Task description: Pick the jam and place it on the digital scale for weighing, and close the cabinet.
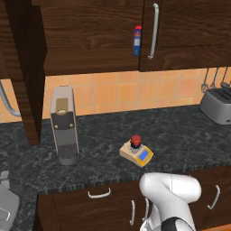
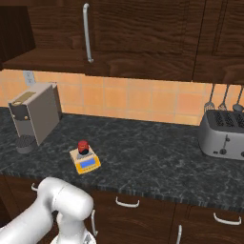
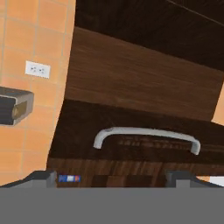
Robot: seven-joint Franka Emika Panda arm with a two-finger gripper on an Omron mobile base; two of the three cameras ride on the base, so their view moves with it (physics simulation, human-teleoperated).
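On your dark granite counter point(image 1: 180, 135) the jam point(image 1: 135, 141) sits on the digital scale point(image 1: 136, 153), while your gripper point(image 3: 111, 178), jaws spread wide, faces the open cabinet point(image 3: 144, 78) door's silver handle point(image 3: 146, 134).

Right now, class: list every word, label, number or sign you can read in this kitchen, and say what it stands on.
None can be read.
Scale: its blue display shows no digits that can be made out.
Blue carton in the cabinet: label too blurred to read.
Jam: no label visible.
Coffee machine and toaster: no lettering visible.
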